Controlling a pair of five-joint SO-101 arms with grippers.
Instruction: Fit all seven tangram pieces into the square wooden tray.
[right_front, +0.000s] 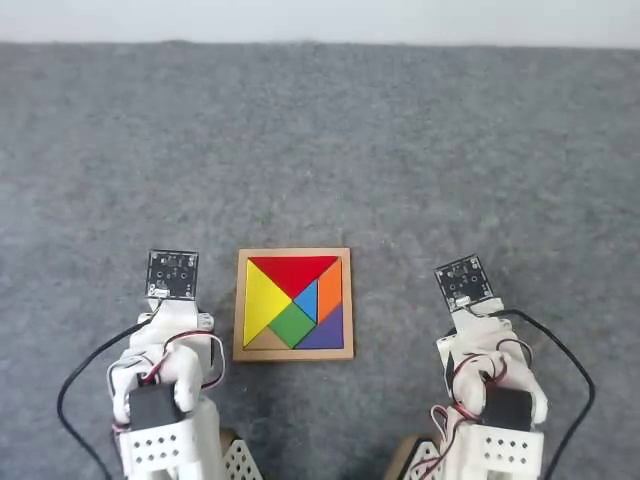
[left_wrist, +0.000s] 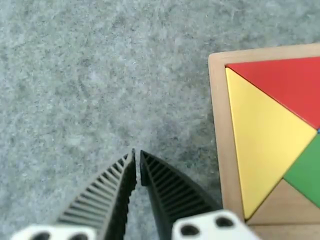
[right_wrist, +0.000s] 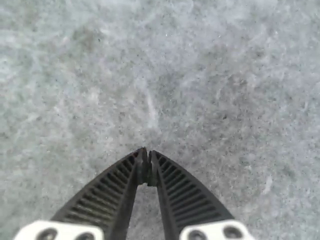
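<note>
- My left pincer (left_wrist: 137, 160) and right pincer (right_wrist: 148, 160) are both pressed together, empty
- Tray (right_front: 293, 354) looks full; I judge the task done, with nothing loose on the worktop (right_front: 320, 150) to pick up next

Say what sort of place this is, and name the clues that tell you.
Probably a robotics test bench: the left gripper and right gripper, both shut, belong to two small arms side by side on a grey felt-covered table, with a wooden tray of tangram pieces between them.
</note>
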